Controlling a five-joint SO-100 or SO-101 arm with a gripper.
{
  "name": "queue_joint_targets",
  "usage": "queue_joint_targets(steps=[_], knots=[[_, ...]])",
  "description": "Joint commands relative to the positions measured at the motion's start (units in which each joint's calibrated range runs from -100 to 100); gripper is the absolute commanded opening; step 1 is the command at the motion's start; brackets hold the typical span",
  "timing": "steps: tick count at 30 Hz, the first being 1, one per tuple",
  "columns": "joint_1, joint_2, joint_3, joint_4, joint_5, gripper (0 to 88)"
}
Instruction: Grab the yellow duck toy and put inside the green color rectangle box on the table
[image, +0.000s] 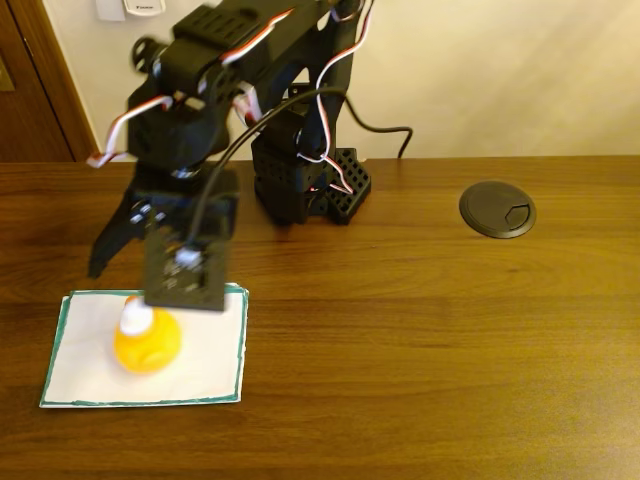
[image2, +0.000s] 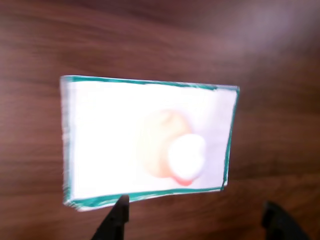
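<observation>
Yellow duck toy (image: 147, 340) sits on green color rectangle box (image: 90, 385), below open gripper (image2: 200, 222).

I am seeing the yellow duck toy (image: 147, 341) sitting upright on the green color rectangle box (image: 90, 375), a flat white sheet edged in hand-drawn green. In the fixed view the duck is resting inside the border, near the sheet's middle, its white cap showing on top. The sheet is lying flat on the table (image: 420, 340), dark brown wood with grain. In the wrist view the duck (image2: 167, 145) is looking washed out, so its beak is perhaps the orange speck below the cap
</observation>
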Motion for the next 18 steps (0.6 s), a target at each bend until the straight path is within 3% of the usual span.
queue_joint_targets(steps=[1,6,7,12,16,18], knots=[[-3.45,-11.01,1.61,5.02,-1.42,31.0],[-20.97,-21.31,14.18,2.80,-8.45,2.8],[-24.45,-21.74,16.45,1.35,-10.06,1.0],[-36.92,-21.83,25.37,-6.06,-16.26,0.3],[-38.83,-29.16,38.57,-11.86,-19.05,0.3],[-37.87,-34.23,42.03,-9.81,-19.19,0.3]])
